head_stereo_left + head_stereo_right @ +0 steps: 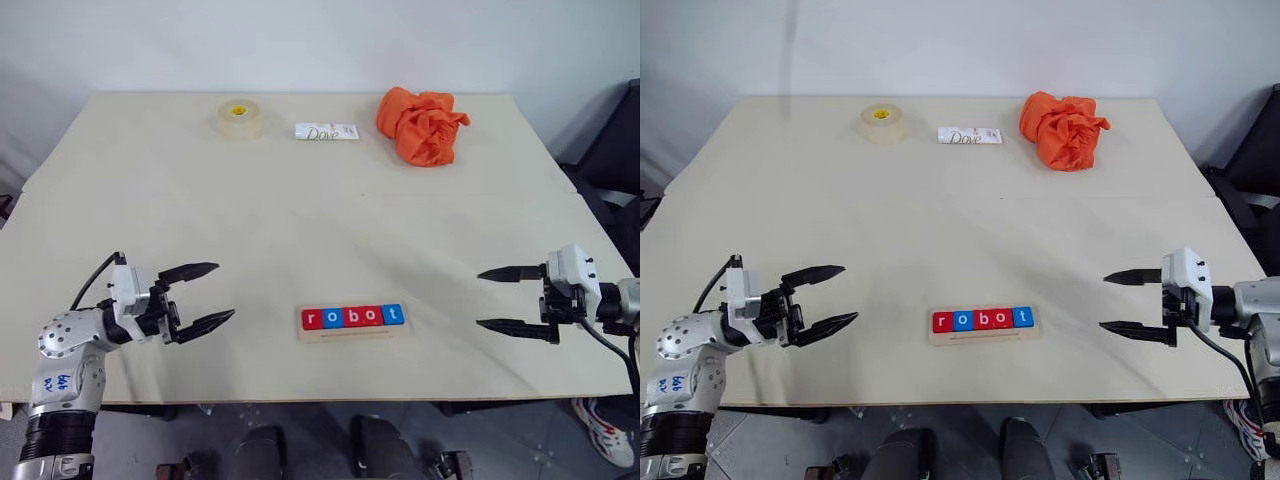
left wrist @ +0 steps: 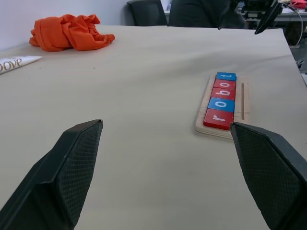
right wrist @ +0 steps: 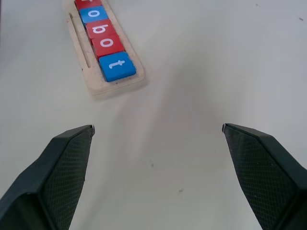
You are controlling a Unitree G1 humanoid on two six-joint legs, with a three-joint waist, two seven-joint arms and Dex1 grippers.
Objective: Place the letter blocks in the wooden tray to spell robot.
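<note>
Several letter blocks (image 1: 352, 317) lie side by side in the wooden tray (image 1: 352, 333) near the table's front edge, reading r, o, b, o, t in red, blue, red, red, blue. The row also appears in the left wrist view as letter blocks (image 2: 221, 101) and in the right wrist view as letter blocks (image 3: 104, 36). My left gripper (image 1: 208, 297) stands open to the left of the tray, well apart from it and empty. My right gripper (image 1: 500, 299) stands open to the right of the tray, also apart and empty.
At the back of the table sit a roll of tape (image 1: 240, 117), a white Dove tube (image 1: 326, 131) and a crumpled orange cloth (image 1: 421, 125). Dark chairs (image 2: 148, 10) stand beyond the table's right side.
</note>
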